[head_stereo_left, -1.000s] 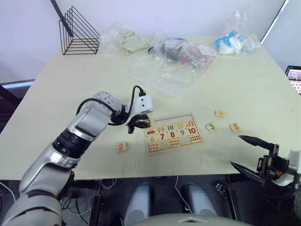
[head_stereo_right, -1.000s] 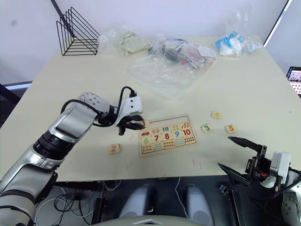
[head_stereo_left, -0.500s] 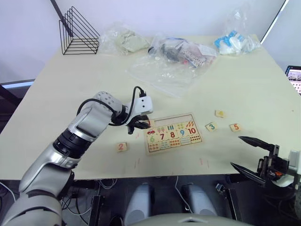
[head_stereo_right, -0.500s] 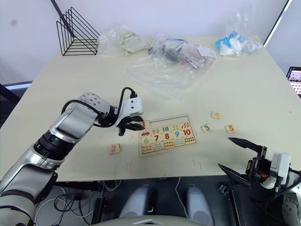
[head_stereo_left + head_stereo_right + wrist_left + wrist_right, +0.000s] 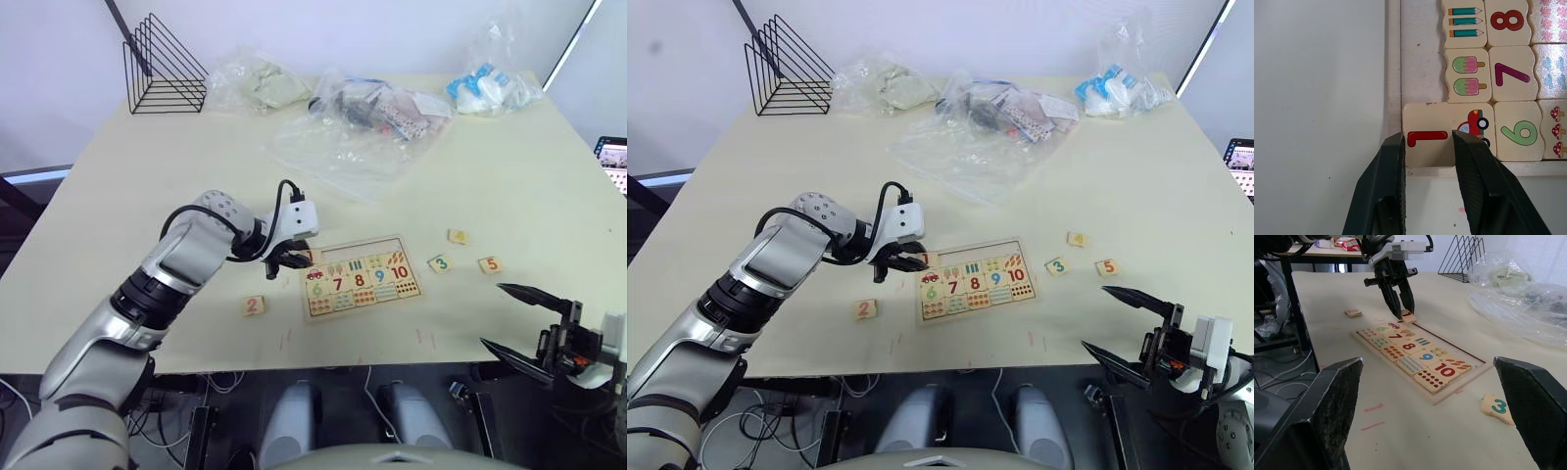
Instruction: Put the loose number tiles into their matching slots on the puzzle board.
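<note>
**Tile 1 gripped at the board's corner**

Tile 1, the red-digit piece, sits between our left gripper fingers at the left end of the puzzle board, at the end slot of the top row of slots. In our left wrist view the tile overlaps the car picture and seems tilted rather than flat in its recess; whether it is fully seated we cannot tell. Both black fingers press its two sides, so our left claw is closed on it.

Our right gripper hangs off the table's near edge, well apart from the board, its two fingers spread wide with nothing between them.

Tile 2 lies on the table left of the board. Tile 3, tile 5 and tile 4 lie in a loose cluster to the board's right, none touching it.

Farther back we see a black wire rack and several plastic bags.
</note>
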You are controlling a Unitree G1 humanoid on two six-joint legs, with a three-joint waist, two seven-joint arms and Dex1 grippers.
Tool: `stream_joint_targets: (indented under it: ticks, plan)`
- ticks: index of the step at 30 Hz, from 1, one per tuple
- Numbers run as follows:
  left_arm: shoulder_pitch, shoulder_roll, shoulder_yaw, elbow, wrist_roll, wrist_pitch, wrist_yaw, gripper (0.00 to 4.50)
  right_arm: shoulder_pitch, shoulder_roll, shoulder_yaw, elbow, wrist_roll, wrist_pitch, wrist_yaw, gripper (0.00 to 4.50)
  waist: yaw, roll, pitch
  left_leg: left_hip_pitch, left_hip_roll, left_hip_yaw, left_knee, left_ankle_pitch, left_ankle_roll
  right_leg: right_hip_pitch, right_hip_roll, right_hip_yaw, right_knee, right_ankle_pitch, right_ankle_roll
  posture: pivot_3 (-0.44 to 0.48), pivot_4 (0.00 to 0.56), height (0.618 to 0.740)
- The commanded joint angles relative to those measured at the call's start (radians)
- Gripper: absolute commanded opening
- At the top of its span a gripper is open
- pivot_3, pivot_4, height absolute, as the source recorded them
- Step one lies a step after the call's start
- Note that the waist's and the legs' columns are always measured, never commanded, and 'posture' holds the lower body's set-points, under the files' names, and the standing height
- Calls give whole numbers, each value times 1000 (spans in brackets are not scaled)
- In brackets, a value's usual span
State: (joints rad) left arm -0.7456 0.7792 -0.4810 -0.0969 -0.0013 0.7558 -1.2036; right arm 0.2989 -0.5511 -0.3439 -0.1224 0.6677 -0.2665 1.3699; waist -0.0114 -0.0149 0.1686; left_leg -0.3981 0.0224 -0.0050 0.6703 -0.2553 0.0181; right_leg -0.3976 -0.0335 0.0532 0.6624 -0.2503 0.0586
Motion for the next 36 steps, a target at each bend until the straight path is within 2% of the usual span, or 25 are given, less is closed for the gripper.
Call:
stream_joint_targets:
  ticks: [1,2,4,6,9,10,11,18,27,32,35,36]
  plan:
    - [-9,1,16,-26,-4,-2,-3,935,4,-10,-22,-14,12,-22,11,4500,0,0,0,0,0,0,0,0,0,0,0,0,0,0,0,0,150,740]
    - [-8,0,19,-25,-7,1,-3,935,4,-10,-23,-13,12,-23,12,4500,0,0,0,0,0,0,0,0,0,0,0,0,0,0,0,0,150,740]
    - [-8,1,21,-23,-9,1,-4,1993,5,-10,-23,-10,11,-25,14,4500,0,0,0,0,0,0,0,0,0,0,0,0,0,0,0,0,150,740]
    - [-8,3,23,-20,-10,-1,-4,2855,6,-10,-23,-8,10,-26,14,4500,0,0,0,0,0,0,0,0,0,0,0,0,0,0,0,0,150,740]
    - [-7,6,24,-19,-10,-3,-4,3796,6,-8,-22,-10,9,-26,13,4500,0,0,0,0,0,0,0,0,0,0,0,0,0,0,0,0,150,740]
    - [-6,8,25,-21,-10,-3,-5,4313,6,-8,-21,-10,9,-27,12,4500,0,0,0,0,0,0,0,0,0,0,0,0,0,0,0,0,150,740]
    - [-6,9,27,-23,-11,-2,-6,4439,7,-8,-20,-11,9,-27,11,4500,0,0,0,0,0,0,0,0,0,0,0,0,0,0,0,0,150,740]
    - [-27,-5,67,12,-44,-19,-6,4439,8,-7,-19,-13,8,-28,8,4500,0,0,0,0,0,0,0,0,0,0,0,0,0,0,0,0,150,740]
    - [-56,-50,191,255,-110,-189,0,4439,1,-4,-13,-10,6,-31,2,4500,0,0,0,0,0,0,0,0,0,0,0,0,0,0,0,0,150,740]
    - [-32,-57,248,319,-133,-262,4,4439,-2,-4,-12,-5,6,-33,2,4500,0,0,0,0,0,0,0,0,0,0,0,0,0,0,0,0,150,740]
    - [14,-47,288,326,-158,-322,-17,3631,-3,-4,-12,-2,5,-36,3,4500,-1,0,0,0,0,0,0,0,0,0,0,0,0,0,0,0,150,740]
    - [30,-46,306,325,-178,-335,-36,3160,-3,-4,-13,0,5,-37,3,4500,0,0,0,0,0,0,0,0,0,0,0,0,0,0,0,0,150,740]
